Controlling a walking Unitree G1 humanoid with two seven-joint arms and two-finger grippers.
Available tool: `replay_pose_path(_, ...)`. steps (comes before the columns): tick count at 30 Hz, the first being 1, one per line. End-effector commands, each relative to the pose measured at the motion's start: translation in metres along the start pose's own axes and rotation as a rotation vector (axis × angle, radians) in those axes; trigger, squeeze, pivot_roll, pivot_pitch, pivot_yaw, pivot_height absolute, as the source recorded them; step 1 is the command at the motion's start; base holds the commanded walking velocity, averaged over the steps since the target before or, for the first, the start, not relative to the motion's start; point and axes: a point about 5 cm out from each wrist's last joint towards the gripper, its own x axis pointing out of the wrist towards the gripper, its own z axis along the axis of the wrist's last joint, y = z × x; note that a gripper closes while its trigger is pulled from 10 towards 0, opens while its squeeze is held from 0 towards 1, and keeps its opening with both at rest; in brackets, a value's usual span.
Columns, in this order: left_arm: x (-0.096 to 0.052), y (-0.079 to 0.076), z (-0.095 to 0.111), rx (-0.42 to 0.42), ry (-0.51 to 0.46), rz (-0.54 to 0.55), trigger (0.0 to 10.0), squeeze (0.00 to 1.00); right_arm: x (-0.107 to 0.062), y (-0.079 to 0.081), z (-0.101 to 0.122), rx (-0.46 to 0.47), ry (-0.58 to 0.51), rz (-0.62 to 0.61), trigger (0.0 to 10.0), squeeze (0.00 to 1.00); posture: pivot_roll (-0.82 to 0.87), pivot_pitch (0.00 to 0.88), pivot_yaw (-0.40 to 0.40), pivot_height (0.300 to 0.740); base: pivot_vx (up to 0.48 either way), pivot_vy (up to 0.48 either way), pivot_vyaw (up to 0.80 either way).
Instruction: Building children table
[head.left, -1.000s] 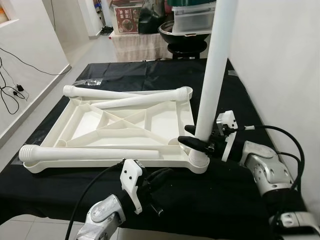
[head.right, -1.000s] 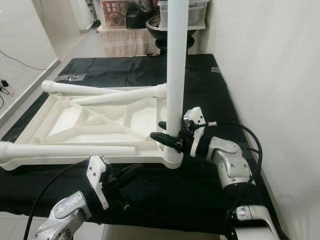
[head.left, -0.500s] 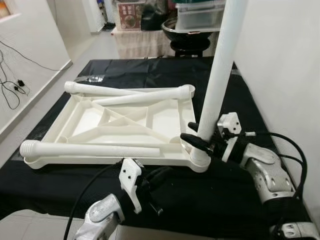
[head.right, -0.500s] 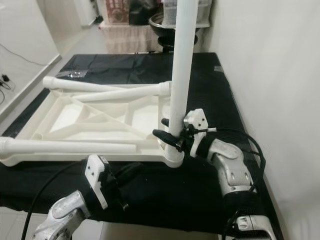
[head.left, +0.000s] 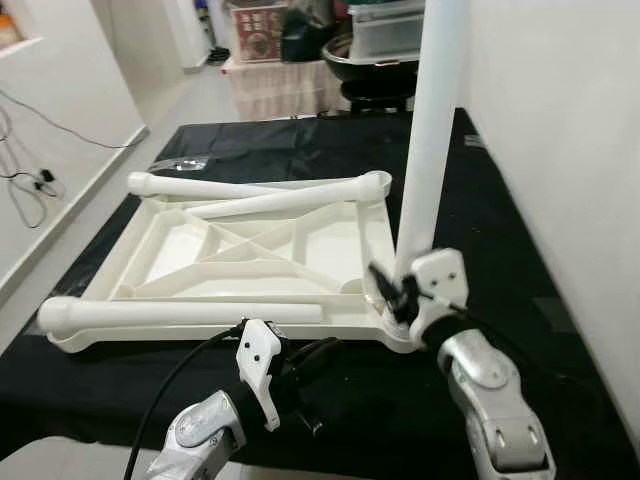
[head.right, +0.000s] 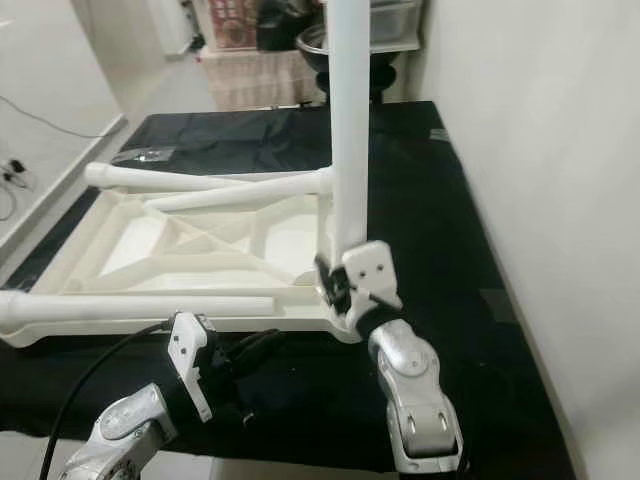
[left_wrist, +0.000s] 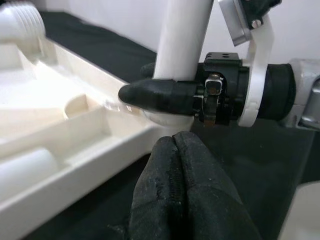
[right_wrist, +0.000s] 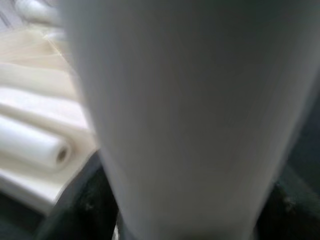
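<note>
The upside-down tabletop (head.left: 250, 262) is plain cream-white with ribbed bracing of the same colour. The upright leg (head.left: 432, 120) and the three loose legs (head.left: 180, 313) are white, unpatterned. A plain black cloth covers the bench (head.left: 500, 215). Both arms are silver; the left gripper (left_wrist: 187, 200) and right gripper (left_wrist: 165, 95) are matte black, with white brackets.
</note>
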Motion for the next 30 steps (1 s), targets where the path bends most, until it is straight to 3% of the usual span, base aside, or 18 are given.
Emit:
replay_pose_path(1,-0.005,-0.002,0.001,0.000,0.015,-0.003,10.0,0.00,0.006,0.008,0.009,0.075,-0.044,0.120,10.0,1.00,0.05,0.152,0.091,0.740,0.000,0.000,0.00)
replay_pose_path(2,-0.005,-0.002,0.001,0.000,0.015,-0.003,10.0,0.00,0.006,0.008,0.009,0.075,-0.044,0.120,10.0,1.00,0.05,0.152,0.091,0.740,0.000,0.000,0.00)
replay_pose_path(4,-0.007,-0.004,0.003,0.005,0.022,-0.011,10.0,0.00,0.007,0.009,0.032,0.107,-0.133,0.273,10.0,1.00,0.05,0.164,0.095,0.740,0.000,0.000,0.00)
replay_pose_path(5,-0.008,-0.006,0.006,0.023,0.028,-0.011,10.0,0.00,0.005,0.003,0.043,0.064,-0.165,0.365,10.0,0.95,0.07,0.187,0.096,0.740,0.000,0.000,0.00)
replay_pose_path(7,-0.008,-0.007,0.008,0.035,0.031,-0.010,10.0,0.00,0.004,-0.002,0.049,0.029,-0.181,0.422,10.0,0.95,0.07,0.187,0.096,0.740,0.000,0.000,0.00)
replay_pose_path(8,-0.010,-0.008,0.011,0.048,0.031,0.002,10.0,0.00,0.003,-0.008,0.055,-0.010,-0.184,0.479,10.0,0.00,0.07,0.200,0.097,0.740,0.000,0.000,0.00)
replay_pose_path(9,-0.010,-0.008,0.011,0.048,0.031,0.002,10.0,0.00,0.003,-0.008,0.055,-0.010,-0.184,0.479,10.0,0.00,0.07,0.200,0.097,0.740,0.000,0.000,0.00)
replay_pose_path(10,-0.013,-0.006,0.018,0.062,0.022,0.036,10.0,0.00,-0.001,-0.022,0.063,-0.050,-0.167,0.621,10.0,0.00,0.09,0.232,0.098,0.740,0.000,0.000,0.00)
replay_pose_path(14,-0.020,-0.006,0.024,0.086,0.030,0.060,10.0,0.00,0.003,-0.039,0.067,-0.125,-0.119,0.751,10.0,0.00,0.11,0.260,0.102,0.740,0.000,0.000,0.00)
replay_pose_path(18,-0.023,-0.009,0.025,0.098,0.049,0.053,10.0,0.00,0.018,-0.050,0.073,-0.155,-0.104,0.746,10.0,0.00,0.12,0.274,0.106,0.740,0.000,0.000,0.00)
replay_pose_path(19,-0.028,-0.015,0.023,0.095,0.066,0.043,10.0,0.00,0.031,-0.052,0.082,-0.158,-0.123,0.771,10.0,0.00,0.15,0.306,0.119,0.740,0.000,0.000,0.00)
replay_pose_path(26,-0.035,-0.024,0.026,0.086,0.072,0.041,10.0,0.00,0.041,-0.054,0.093,-0.162,-0.146,0.838,10.0,0.00,0.19,0.331,0.125,0.740,0.000,0.000,0.00)
replay_pose_path(30,-0.039,-0.031,0.029,0.084,0.083,0.037,10.0,0.00,0.042,-0.064,0.102,-0.163,-0.162,0.879,10.0,0.00,0.22,0.351,0.129,0.740,0.000,0.000,0.00)
